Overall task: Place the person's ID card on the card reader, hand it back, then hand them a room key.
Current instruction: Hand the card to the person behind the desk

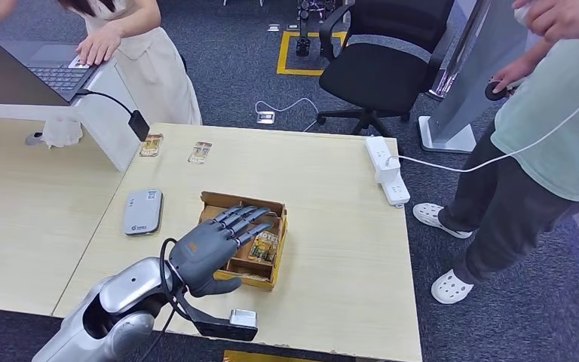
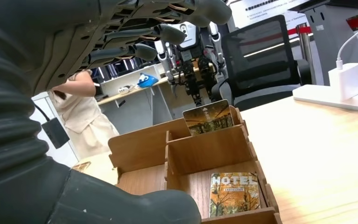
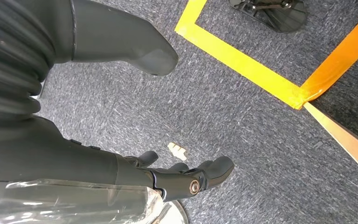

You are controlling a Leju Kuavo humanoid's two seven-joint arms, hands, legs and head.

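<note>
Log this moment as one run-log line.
left hand: open above wooden box | hotel key card: in box | right hand: open above floor | card reader: bare

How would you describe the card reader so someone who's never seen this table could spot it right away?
Start at the light wooden table and find the open wooden box under the robot's left hand. Just to the box's left lies the card reader, a flat grey rounded slab. Unlike the two small picture cards farther back, it is plain grey and thicker.

Tan wooden box (image 1: 219, 202); grey card reader (image 1: 142, 212); autumn-leaf key card (image 2: 234, 194).
</note>
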